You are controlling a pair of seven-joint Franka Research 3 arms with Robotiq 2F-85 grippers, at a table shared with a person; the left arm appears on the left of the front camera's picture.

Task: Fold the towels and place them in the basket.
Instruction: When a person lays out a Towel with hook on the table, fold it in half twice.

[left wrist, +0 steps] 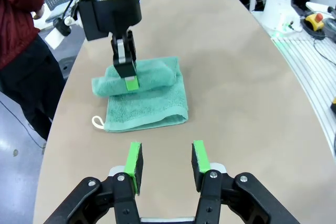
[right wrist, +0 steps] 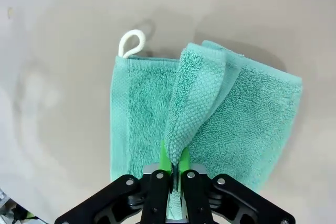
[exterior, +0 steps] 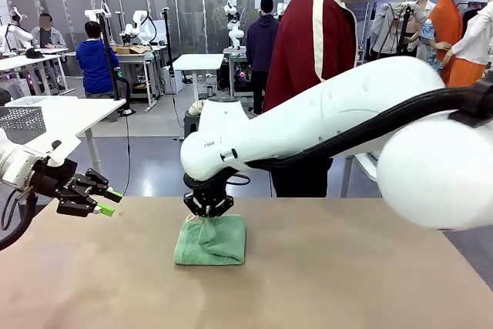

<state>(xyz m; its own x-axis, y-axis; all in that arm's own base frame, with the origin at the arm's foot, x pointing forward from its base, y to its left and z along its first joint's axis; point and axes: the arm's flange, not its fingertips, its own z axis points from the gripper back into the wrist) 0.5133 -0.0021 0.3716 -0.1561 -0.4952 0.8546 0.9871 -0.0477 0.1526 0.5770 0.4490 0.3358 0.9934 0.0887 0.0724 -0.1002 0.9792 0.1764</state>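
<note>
A soft mint-green terry towel (exterior: 219,243) is seen folded on the middle of the flat brown table (exterior: 347,267). One edge is pinched tight and held up a little by the black, green-padded right gripper (right wrist: 175,167). Nothing is held by the half-open left gripper (left wrist: 167,163), off to one side of the towel. Folding seems to be in hand. Next, the pinched edge needs to be laid down flat.

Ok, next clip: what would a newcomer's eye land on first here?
The right claw, shut on a pinched-up fold of the mint-green towel in the middle of the table. The left claw hovers open near the table's left edge, and a person in a dark red jacket stands at the far side.
</note>
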